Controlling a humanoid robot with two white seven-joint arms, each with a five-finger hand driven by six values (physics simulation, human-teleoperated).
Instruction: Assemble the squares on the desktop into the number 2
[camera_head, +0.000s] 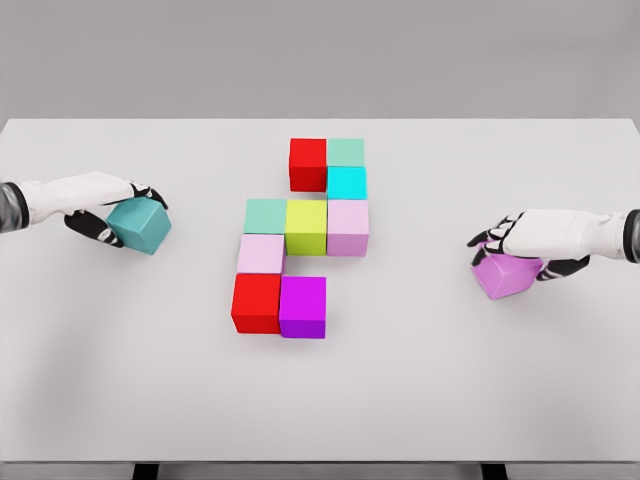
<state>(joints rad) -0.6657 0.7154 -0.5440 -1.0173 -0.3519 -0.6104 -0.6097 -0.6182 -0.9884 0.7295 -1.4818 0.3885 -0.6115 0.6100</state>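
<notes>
The left hand (112, 212) is wrapped around a teal cube (139, 225), black fingertips curling over its top and near side, the cube tilted a little at the left end of the white surface (320, 400). Over at the other end, the right hand (520, 245) is clamped on a violet cube (507, 274), its palm lying on top and the thumb tucked along the cube's outer face; this cube also sits at a slight angle.

Between the two hands, well apart from both, the rest of the blocks are packed together. Farthest from the hands' side of the surface, a red cube (308, 164) touches a pale green cube (346, 152), with a cyan cube (346, 183) just below the green one. Under that comes a row of three: a mint cube (265, 216) toward the left hand, a yellow-green cube (306, 227) in the middle, and a pale lilac cube (348, 228) toward the right hand. Below the mint cube sits a light pink cube (261, 254), and nearest the front edge a second red cube (256, 303) stands pressed against a magenta cube (303, 307).
</notes>
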